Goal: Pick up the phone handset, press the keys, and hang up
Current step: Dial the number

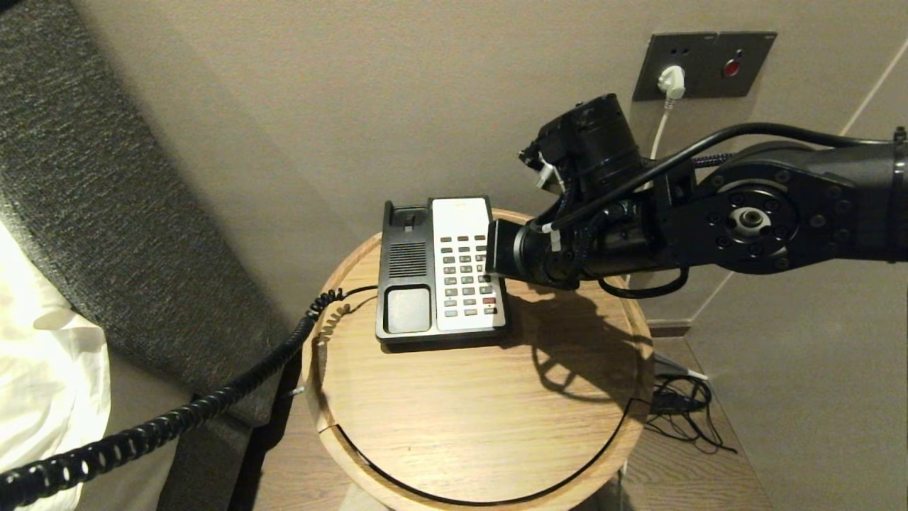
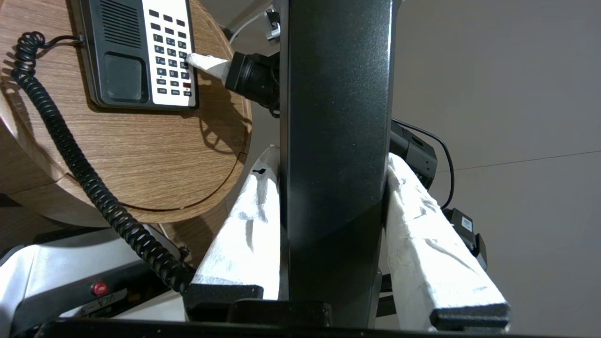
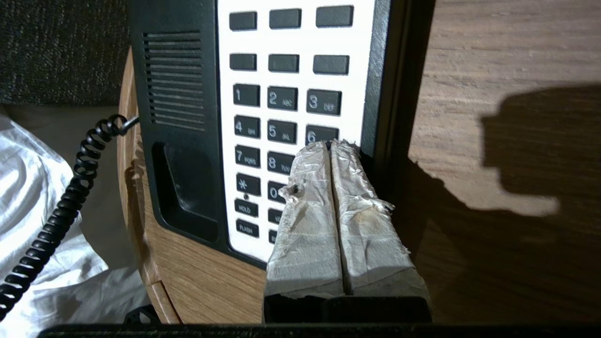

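Observation:
The black phone handset stands lengthwise between the white-wrapped fingers of my left gripper, which is shut on it off the table's edge; this gripper is outside the head view. The handset's coiled cord stretches from the phone base off to the lower left. The base's cradle is empty. My right gripper is shut, its joined tips resting on the white keypad at the right-hand column, just below the 6 key. In the head view the right wrist covers the keypad's right edge.
The phone sits at the back of a round wooden side table with a raised rim. White bedding and a grey headboard lie left. A wall socket with a white plug is behind; loose cables lie on the floor at right.

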